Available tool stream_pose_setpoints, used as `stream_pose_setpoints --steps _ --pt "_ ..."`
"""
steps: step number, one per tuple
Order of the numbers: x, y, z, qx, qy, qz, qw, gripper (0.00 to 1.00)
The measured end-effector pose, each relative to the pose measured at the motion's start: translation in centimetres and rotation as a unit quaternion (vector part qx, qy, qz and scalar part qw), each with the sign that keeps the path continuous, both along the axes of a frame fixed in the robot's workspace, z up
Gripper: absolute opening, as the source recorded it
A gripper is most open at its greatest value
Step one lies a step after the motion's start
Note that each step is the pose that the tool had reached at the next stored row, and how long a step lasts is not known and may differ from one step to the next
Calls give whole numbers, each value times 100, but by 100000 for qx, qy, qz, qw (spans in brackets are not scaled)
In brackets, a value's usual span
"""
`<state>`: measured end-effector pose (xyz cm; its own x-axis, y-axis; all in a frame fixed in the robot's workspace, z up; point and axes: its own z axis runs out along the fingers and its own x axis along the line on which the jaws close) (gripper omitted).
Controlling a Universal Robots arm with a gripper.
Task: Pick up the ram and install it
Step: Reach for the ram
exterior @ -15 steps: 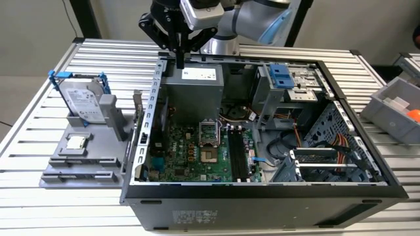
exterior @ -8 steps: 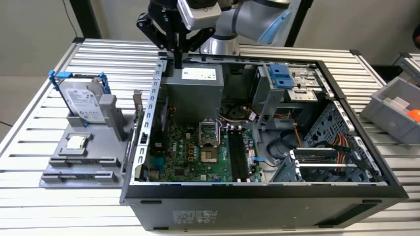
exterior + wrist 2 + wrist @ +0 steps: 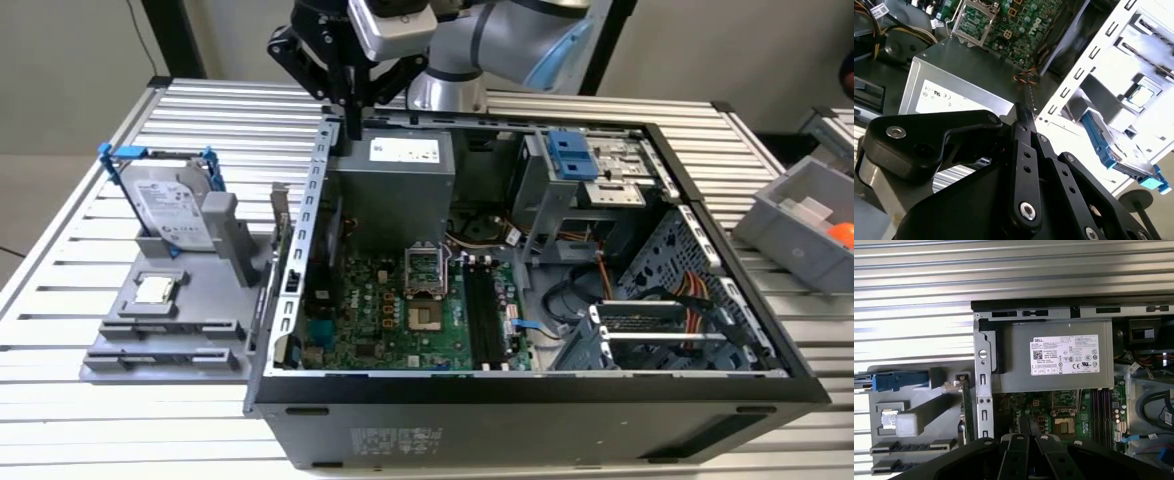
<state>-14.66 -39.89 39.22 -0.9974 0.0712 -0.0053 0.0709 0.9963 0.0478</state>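
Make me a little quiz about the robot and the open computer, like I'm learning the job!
1. True or false: the gripper is already holding the ram.
2. Which silver thing stands upright on the gray holder? A) a hard drive B) a fan C) a keyboard
3. Fill in the gap: in the exterior view the gripper hovers above a back corner of the open computer ___.

Key
1. False. The ram stands on edge in the gray holder, just outside the computer.
2. A
3. case
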Motion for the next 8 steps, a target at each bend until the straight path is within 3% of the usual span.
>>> stream_pose_setpoints --steps 8 --pt "-53 0 0 -1 -2 0 100000 0"
